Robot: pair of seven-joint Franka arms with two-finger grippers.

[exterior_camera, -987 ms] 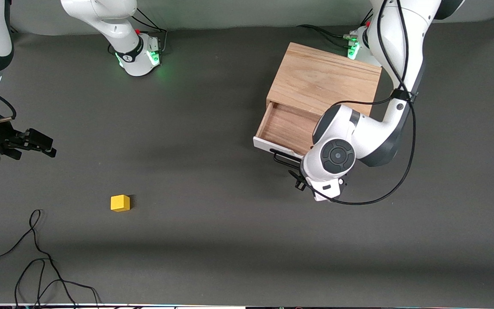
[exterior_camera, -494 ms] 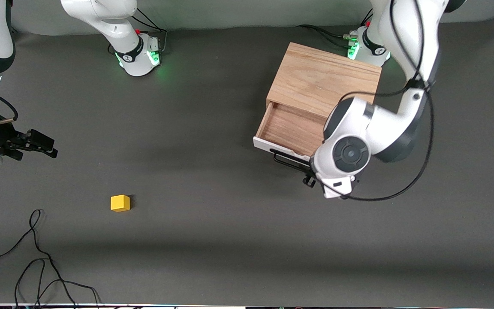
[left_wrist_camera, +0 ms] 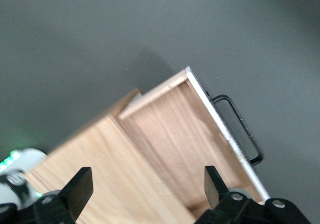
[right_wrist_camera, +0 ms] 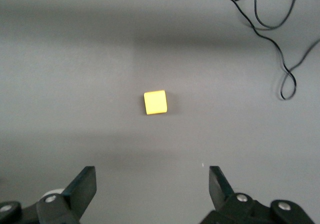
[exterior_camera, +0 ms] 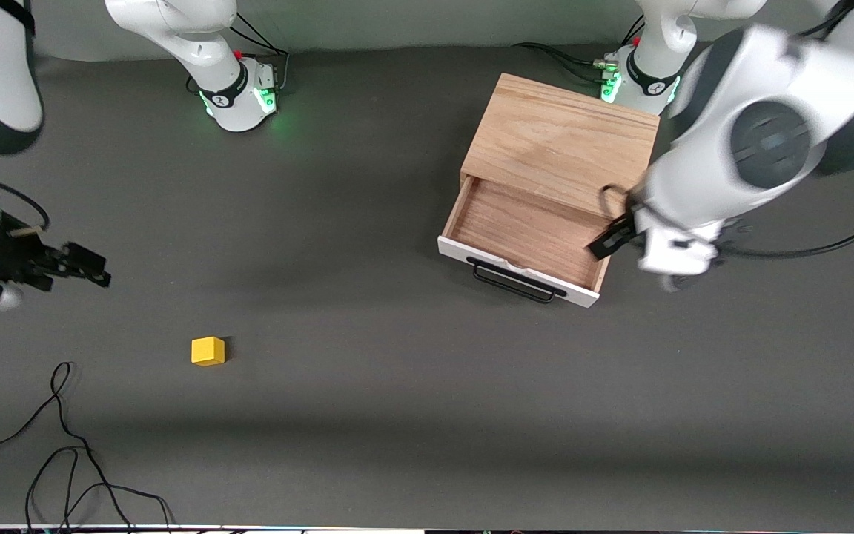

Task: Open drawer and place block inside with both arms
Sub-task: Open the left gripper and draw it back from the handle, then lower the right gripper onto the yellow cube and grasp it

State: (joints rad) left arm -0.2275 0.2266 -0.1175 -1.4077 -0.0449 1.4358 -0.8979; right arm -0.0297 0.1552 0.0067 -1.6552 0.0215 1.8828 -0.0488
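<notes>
Even overhead light, motion blur on one arm

The dark worktop [exterior_camera: 368,311] is softly lit, with broad faint shadow bands and green glow at both arm bases. The left arm [exterior_camera: 753,148] smears with motion; the left wrist view is slightly blurred, the yellow block [right_wrist_camera: 155,102] sharp.

The right pincer [right_wrist_camera: 151,190] is wide open above the grey worktop [right_wrist_camera: 75,58], with the yellow block [right_wrist_camera: 155,102] alone, a black cable [right_wrist_camera: 270,28] nearby.

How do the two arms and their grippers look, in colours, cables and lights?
Both arms are white with dark grey joints and trailing black cables. Green lights glow at both bases. The left gripper and right gripper are black with two flat fingers.
</notes>
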